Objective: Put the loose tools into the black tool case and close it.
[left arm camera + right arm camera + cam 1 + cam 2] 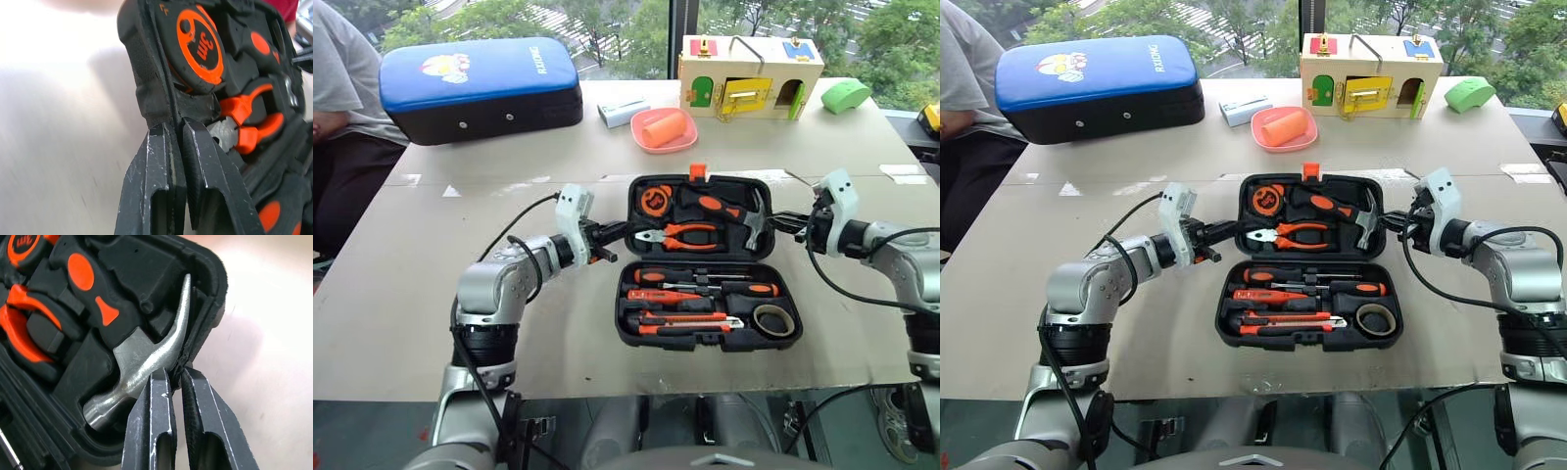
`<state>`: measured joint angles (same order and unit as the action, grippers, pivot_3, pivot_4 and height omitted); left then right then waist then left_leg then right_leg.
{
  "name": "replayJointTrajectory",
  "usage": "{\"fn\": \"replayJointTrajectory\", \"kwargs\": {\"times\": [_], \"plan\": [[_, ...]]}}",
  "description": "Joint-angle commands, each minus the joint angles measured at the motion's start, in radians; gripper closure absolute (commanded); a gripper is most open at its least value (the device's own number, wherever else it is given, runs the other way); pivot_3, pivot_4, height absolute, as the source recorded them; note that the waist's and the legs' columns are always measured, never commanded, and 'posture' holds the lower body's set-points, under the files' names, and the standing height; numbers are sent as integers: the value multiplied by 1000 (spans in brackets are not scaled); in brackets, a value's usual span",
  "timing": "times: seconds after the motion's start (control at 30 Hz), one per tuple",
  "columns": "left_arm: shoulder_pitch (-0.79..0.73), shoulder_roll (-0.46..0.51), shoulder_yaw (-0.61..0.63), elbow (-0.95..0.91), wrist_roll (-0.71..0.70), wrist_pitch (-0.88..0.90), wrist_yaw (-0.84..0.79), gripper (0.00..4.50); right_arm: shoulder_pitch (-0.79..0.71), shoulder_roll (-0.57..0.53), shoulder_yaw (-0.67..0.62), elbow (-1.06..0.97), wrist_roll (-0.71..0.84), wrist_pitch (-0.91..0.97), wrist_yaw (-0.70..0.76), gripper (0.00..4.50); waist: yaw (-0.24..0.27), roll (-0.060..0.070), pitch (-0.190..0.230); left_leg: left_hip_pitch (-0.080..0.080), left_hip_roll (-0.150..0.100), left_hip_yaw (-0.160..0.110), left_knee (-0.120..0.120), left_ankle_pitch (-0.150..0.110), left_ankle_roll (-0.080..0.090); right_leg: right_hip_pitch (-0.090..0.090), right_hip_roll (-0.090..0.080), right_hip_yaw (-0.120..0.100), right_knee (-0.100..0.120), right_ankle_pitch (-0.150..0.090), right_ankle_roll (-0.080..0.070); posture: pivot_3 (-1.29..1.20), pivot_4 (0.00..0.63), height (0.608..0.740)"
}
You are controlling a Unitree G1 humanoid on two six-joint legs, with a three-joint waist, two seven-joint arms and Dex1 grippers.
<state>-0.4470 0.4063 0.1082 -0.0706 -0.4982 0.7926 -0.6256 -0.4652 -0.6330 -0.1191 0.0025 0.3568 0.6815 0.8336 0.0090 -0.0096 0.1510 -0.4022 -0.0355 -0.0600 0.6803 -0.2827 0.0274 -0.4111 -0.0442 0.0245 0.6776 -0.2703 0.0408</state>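
**Both grippers clamped on the lid rim, case ready to fold**

The black tool case (707, 262) lies open flat at the middle of the table (401, 294), its long axis running side to side across the robot's front. The near half looks fully loaded: two screwdrivers (705, 284), the slim tester screwdriver (666, 296), the utility knife (690, 323) and the tape roll (773, 320) each sit in a recess. So loading appears done and closing is the step in hand.

The far half, the one with the tape measure (654, 201), pliers (680, 235) and hammer (734, 213), is what matters now. The left gripper (176, 132) is pinched shut on that half's left rim, just beside the tape measure. The right gripper (177, 374) is clenched on the opposite rim, right by the hammer claw. One arm at each short end, evenly matched, neither nearer.

The hinge runs between the two halves, parallel to the long axis, so the fold should bring the far half up and over toward the robot. The orange latch (697, 172) sits on the far edge.
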Motion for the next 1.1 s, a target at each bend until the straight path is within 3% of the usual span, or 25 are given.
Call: {"fn": "replayJointTrajectory", "kwargs": {"times": [0.03,0.17,0.57,0.67,0.77,0.8,0.87,0.93,1.0,1.03,1.1], "plan": [[9,-24,-53,-112,67,-238,-31,4341,5,45,-9,-103,-11,-202,-17,4479,-2,0,0,0,0,0,-1,0,0,0,0,0,0,0,0,0,150,735],[41,-20,-89,-116,152,-408,-45,4341,65,59,19,-88,-125,-472,-39,4479,2,0,0,-2,0,1,-1,0,0,-2,0,0,-1,0,0,0,150,735],[236,96,-89,89,507,-1271,22,4341,228,-32,112,167,-538,-1467,-208,4479,-8,-1,0,3,1,6,-6,0,0,-2,2,4,-2,0,0,0,150,735],[308,123,-66,94,529,-1345,49,4341,276,-70,118,189,-581,-1602,-240,4479,-18,-1,-1,4,2,8,-9,0,0,-2,2,5,-2,0,0,0,150,735],[400,142,-39,27,501,-1344,51,4341,332,-116,134,172,-538,-1607,-213,4479,-27,-2,-1,6,3,10,-10,0,0,-1,3,9,-2,0,0,0,150,735],[427,152,-42,-8,483,-1323,33,4008,344,-135,140,159,-515,-1586,-196,4500,-30,-2,-1,7,4,11,-10,0,0,-1,4,10,-2,0,0,0,150,735],[474,169,-36,-86,464,-1305,20,3226,366,-185,159,116,-439,-1547,-139,3899,-29,-2,-1,7,5,12,-10,0,1,-1,5,11,-2,0,0,0,150,735],[538,190,-3,-178,421,-1249,19,2369,399,-245,156,67,-364,-1512,-89,3156,-24,-3,-1,7,5,12,-10,-2,3,-1,5,11,-2,0,0,0,150,735],[660,227,75,-320,335,-1113,7,1261,479,-346,131,-6,-223,-1398,15,2044,-22,-3,-1,6,5,12,-9,-4,6,-1,4,11,-2,0,0,0,150,735],[724,243,118,-386,288,-1046,-1,955,520,-391,114,-32,-157,-1344,64,1773,-22,-2,-1,6,6,12,-9,-4,7,-1,4,11,-3,0,0,0,150,735],[839,271,197,-476,213,-937,-19,955,604,-463,88,-69,-46,-1253,151,1773,-20,-3,-1,6,7,11,-11,-5,8,1,4,10,-7,0,0,0,150,735]]}}
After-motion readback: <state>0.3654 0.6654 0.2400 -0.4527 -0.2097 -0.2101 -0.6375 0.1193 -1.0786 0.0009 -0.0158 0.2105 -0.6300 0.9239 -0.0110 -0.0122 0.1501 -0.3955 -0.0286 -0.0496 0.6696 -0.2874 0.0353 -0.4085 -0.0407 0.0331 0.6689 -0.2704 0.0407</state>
